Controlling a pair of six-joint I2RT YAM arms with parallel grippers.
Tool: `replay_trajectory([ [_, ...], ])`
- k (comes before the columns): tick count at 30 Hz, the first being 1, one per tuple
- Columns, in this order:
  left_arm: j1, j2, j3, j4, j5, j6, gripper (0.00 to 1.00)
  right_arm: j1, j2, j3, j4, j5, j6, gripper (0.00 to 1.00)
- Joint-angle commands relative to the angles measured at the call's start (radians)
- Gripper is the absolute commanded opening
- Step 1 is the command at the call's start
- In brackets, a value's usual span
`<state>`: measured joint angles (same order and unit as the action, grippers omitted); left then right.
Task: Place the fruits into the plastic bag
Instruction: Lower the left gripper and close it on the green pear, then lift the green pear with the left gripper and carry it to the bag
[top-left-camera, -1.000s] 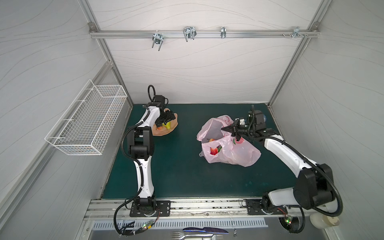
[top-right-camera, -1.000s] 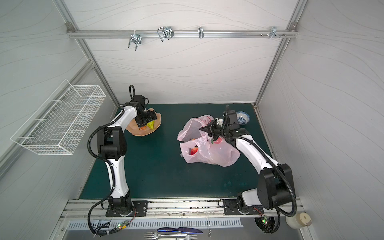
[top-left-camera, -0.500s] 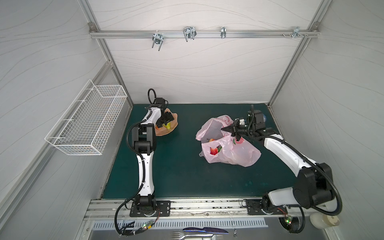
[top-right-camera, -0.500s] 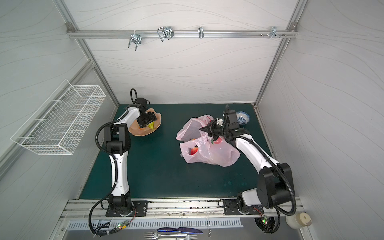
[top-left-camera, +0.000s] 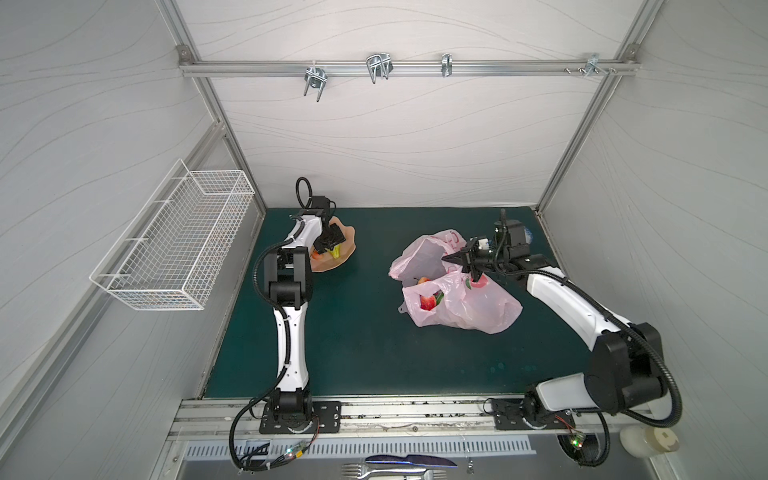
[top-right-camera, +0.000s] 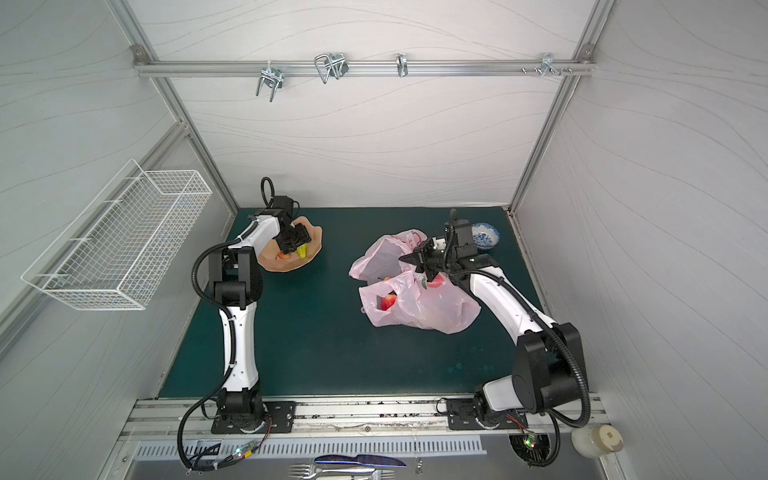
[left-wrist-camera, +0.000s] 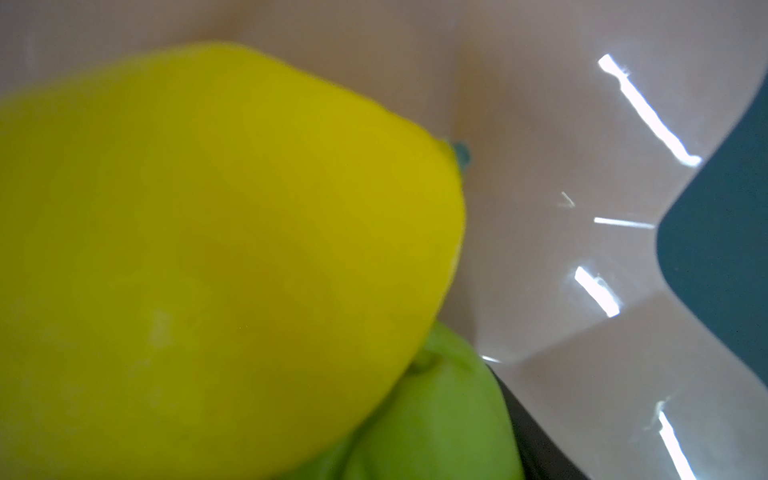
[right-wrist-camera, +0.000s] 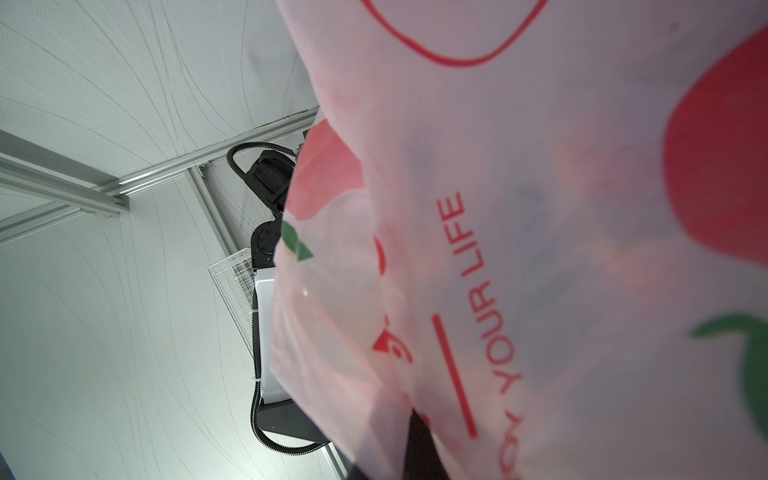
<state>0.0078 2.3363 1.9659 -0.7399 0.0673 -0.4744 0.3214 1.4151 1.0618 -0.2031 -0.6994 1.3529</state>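
While the plastic bag (top-left-camera: 478, 307) is pinched by fully closed right fingers (top-left-camera: 455, 258), the lemon (left-wrist-camera: 208, 249) in the dish (top-left-camera: 348, 243) should be gripped mid-body — left fingers' gap can't be told.

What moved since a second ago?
The left arm reached down into the dish, with the left gripper closing partway on the lemon. The right gripper still pinches the bag; bag and bowl have not moved.

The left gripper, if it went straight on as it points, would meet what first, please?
Most likely the lemon, which fills the left wrist view just ahead of the left gripper.
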Motion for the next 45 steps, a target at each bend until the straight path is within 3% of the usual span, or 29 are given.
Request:
replay_trajectory([
  [1, 0.006, -0.122, -0.045, 0.051, 0.006, 0.015, 0.49, 0.002, 0.01, 0.032, -0.008, 0.006, -0.004, 0.0],
  [13, -0.031, -0.432, -0.273, 0.118, 0.12, 0.098, 0.4, 0.002, -0.001, 0.02, -0.007, -0.003, -0.005, 0.0],
  [18, -0.068, -0.559, -0.353, 0.16, 0.186, 0.196, 0.39, 0.001, -0.001, 0.018, -0.005, -0.009, -0.005, 0.0],
  [26, -0.229, -0.789, -0.569, 0.275, 0.308, 0.401, 0.26, 0.002, -0.001, 0.016, -0.004, -0.015, -0.006, 0.0],
  [34, -0.391, -0.955, -0.769, 0.284, 0.36, 0.53, 0.23, 0.002, -0.004, 0.02, -0.014, -0.02, -0.014, 0.0],
  [45, -0.458, -0.985, -0.898, 0.308, 0.432, 0.653, 0.22, 0.006, -0.024, 0.005, -0.022, -0.018, -0.018, 0.0],
])
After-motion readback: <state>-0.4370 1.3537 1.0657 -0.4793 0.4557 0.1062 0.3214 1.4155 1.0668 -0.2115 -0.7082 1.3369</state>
